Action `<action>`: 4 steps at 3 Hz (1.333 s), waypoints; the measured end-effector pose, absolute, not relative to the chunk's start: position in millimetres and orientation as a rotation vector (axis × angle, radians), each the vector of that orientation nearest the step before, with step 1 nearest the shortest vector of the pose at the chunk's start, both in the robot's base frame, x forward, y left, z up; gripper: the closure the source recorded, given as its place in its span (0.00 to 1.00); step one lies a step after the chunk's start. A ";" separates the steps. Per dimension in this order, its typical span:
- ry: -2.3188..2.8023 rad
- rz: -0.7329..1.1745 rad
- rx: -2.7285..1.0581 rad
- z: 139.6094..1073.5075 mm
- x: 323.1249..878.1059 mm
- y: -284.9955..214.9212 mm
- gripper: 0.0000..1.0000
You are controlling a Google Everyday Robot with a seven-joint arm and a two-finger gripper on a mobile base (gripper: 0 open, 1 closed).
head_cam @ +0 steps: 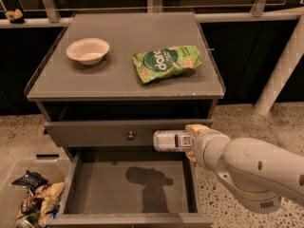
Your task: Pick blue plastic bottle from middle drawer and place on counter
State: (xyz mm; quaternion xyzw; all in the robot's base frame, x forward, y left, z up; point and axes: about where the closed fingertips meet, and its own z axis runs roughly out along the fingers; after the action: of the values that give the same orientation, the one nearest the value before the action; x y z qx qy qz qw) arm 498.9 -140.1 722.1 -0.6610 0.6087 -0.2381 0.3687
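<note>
Blue bottle (172, 140) gripped between jaws, above drawer (95, 186).

Reaches in from the lower right with a thick white arm (251, 167), wrist roughly level. Holds the hand (192, 141) above the right side of the open middle drawer (95, 189), fingers clamped on the blue plastic bottle (171, 140), carried sideways.
</note>
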 end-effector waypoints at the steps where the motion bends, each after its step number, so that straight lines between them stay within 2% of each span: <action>1: 1.563 -0.611 -1.697 722.1 498.8 -140.0 1.00; 2: 1.537 -0.602 -1.712 726.1 490.9 -131.4 1.00; 4: 1.336 -0.511 -1.790 765.2 404.1 -76.5 1.00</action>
State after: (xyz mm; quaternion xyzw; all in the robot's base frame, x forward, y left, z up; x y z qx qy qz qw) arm 404.1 -76.5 765.2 -0.7116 0.5313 -0.2032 0.4123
